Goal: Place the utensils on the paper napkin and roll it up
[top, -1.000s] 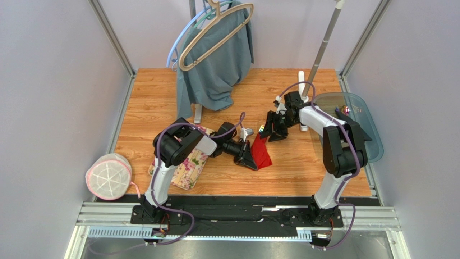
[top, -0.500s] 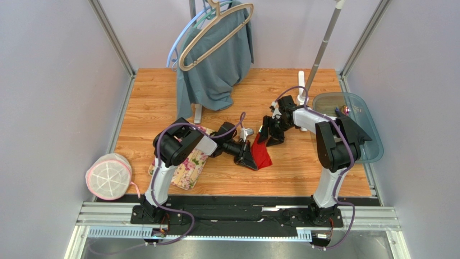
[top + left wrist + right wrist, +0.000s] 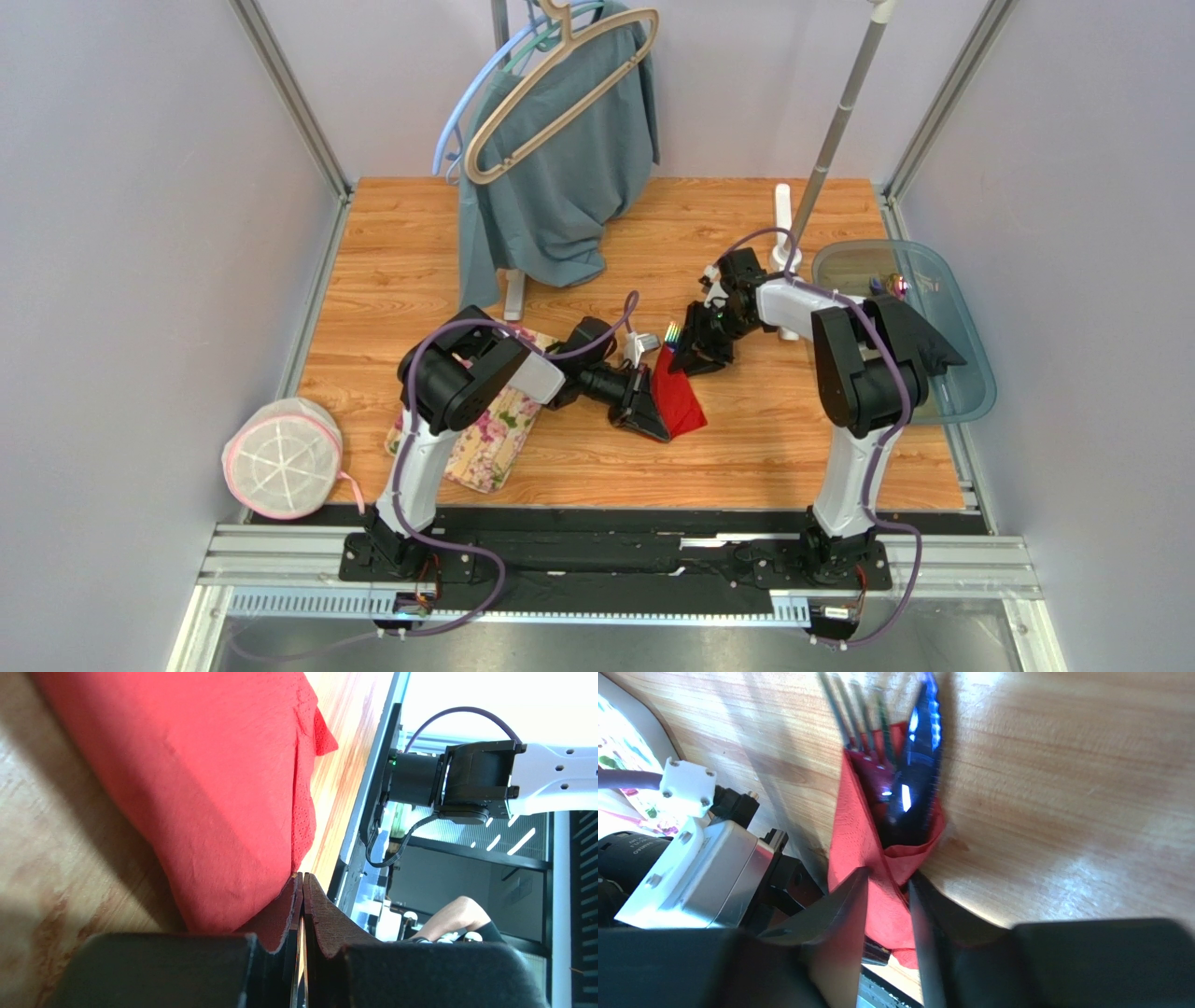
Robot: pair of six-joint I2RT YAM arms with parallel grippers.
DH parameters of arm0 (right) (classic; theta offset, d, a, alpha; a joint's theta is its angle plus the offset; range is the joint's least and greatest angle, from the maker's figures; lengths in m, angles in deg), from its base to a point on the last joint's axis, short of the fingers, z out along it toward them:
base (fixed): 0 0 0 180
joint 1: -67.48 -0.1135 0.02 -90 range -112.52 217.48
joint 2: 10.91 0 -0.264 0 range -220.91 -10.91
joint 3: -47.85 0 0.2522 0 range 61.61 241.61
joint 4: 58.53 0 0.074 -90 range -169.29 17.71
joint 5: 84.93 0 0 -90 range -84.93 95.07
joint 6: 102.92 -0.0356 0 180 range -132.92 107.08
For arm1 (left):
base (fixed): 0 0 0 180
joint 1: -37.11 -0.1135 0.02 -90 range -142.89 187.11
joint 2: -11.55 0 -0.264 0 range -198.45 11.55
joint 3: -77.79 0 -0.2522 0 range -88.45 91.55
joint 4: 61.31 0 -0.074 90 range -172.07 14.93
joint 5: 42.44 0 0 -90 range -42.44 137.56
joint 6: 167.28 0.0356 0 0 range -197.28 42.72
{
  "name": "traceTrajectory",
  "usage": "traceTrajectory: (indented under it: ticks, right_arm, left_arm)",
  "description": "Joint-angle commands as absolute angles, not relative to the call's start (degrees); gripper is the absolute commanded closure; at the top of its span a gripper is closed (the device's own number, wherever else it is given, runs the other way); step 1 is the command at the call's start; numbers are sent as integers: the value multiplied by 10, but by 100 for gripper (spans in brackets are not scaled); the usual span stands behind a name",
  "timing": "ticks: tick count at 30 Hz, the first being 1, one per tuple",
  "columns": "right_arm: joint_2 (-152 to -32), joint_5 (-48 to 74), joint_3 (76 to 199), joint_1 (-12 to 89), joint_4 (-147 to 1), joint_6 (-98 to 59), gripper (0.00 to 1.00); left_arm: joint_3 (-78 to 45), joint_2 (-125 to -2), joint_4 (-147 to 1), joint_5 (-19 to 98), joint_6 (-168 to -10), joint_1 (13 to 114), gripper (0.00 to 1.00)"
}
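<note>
My left gripper (image 3: 302, 882) is pressed shut on the edge of the red paper napkin (image 3: 203, 791), anchoring its 8 o'clock side near the middle of the wooden table (image 3: 421, 280). The napkin is already folded around the plastic utensils (image 3: 913, 770), whose fork tines and blue head stick out at its 12 o'clock end. My right gripper (image 3: 887, 882) straddles that fold, jaws partway apart; I cannot tell whether it pinches yet. To roll well, I should clamp fold and handles together, turn them across the loose sheet, and hold the anchor taut.
</note>
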State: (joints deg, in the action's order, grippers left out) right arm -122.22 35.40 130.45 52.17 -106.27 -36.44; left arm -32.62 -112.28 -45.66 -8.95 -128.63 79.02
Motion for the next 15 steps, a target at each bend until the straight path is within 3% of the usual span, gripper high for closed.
traceTrajectory:
  ticks: [1, 4, 9, 15]
  right_arm:
    - [-1268, 299, 1293, 513, -1051, -354, 72]
    - [-1267, 307, 1295, 514, -1053, -348, 100]
    - [-1263, 364, 1301, 523, -1037, -344, 100]
    - [-1225, 417, 1291, 527, -982, -348, 100]
  left_arm:
    - [-324, -1132, -476, -27, -1261, 791, 91]
    - [-322, -1118, -484, -22, -1256, 792, 91]
    - [-312, -1083, -505, -17, -1245, 787, 85]
    - [-296, -989, -582, 2, -1186, 766, 63]
